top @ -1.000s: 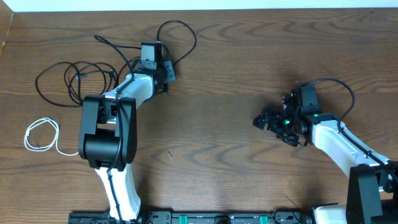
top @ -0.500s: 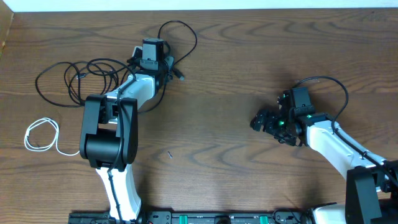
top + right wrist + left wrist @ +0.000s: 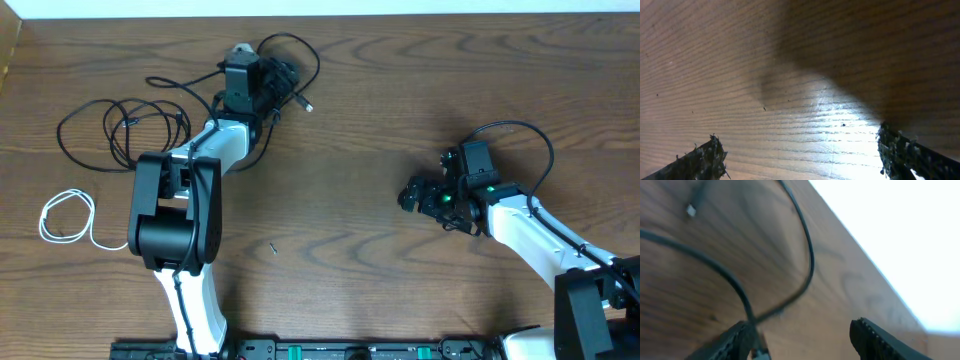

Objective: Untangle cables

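Note:
Two black cables (image 3: 120, 128) lie tangled at the far left of the table, and one strand runs up into a loop (image 3: 297, 48) by my left gripper (image 3: 274, 80). That strand's plug (image 3: 308, 105) lies just right of the gripper. In the left wrist view the gripper (image 3: 801, 330) is open; a black cable (image 3: 808, 255) curves ahead and another strand (image 3: 715, 265) passes beside the left finger (image 3: 737, 337), with nothing pinched between the jaws. The white cable (image 3: 66, 216) lies coiled apart at the left edge. My right gripper (image 3: 412, 195) (image 3: 800, 137) is open over bare wood.
The table's far edge (image 3: 400, 14) runs close behind the left gripper. A small dark speck (image 3: 272, 249) lies mid-table. The right arm's own thick black cable (image 3: 530, 135) arcs over its wrist.
My left gripper has opened and moved toward the far edge, letting go of the black cable; the plug end has swung to the right. The right gripper has crept slightly left.

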`<state>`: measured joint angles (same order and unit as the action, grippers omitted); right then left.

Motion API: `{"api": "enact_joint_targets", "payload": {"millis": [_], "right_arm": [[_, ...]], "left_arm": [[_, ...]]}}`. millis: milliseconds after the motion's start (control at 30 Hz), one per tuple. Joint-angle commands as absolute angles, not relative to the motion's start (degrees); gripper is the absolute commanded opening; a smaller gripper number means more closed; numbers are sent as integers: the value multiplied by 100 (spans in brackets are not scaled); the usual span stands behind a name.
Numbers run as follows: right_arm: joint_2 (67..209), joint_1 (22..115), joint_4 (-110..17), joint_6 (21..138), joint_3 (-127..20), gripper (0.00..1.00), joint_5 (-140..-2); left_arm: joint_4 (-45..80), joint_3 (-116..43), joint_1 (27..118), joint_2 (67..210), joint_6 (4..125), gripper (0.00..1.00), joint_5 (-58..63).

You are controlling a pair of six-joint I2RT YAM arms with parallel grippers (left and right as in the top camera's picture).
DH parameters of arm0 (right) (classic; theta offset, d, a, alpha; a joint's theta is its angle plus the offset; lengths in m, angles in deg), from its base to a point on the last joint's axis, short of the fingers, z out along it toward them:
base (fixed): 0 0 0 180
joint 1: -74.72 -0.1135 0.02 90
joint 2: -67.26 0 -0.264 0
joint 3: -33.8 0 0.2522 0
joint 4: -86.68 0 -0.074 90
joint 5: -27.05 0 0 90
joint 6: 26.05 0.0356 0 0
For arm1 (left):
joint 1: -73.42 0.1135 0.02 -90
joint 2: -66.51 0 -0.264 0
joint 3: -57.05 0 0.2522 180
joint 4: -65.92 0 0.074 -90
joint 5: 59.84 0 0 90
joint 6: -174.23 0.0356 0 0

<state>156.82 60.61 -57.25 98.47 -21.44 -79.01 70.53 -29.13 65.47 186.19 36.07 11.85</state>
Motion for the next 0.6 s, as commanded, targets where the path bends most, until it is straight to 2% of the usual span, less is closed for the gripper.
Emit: {"api": "enact_joint_targets", "payload": {"millis": [0,33,133,233,400,567], "right_arm": [[16124,6000,-5605,9906,-1733,99,-7772],[16124,6000,-5614,9906,-1733,99,-7728],[16124,6000,-5645,9906,-1733,99,-7501],[16124,6000,-5645,9906,-1733,99,-7337],[16124,6000,-5642,9906,-1733,99,-7339],[16124,6000,-5623,9906,-1733,99,-7341]], "left_arm": [[6852,-2893,6574,18402,4300,66,661],[6846,-2893,6565,18398,4407,65,617],[6765,-2893,6504,18398,4969,34,525],[6712,-2893,6370,18398,5318,19,506],[6697,-2893,6073,18398,6005,10,508],[6605,-2893,5924,18328,6214,13,512]]}}
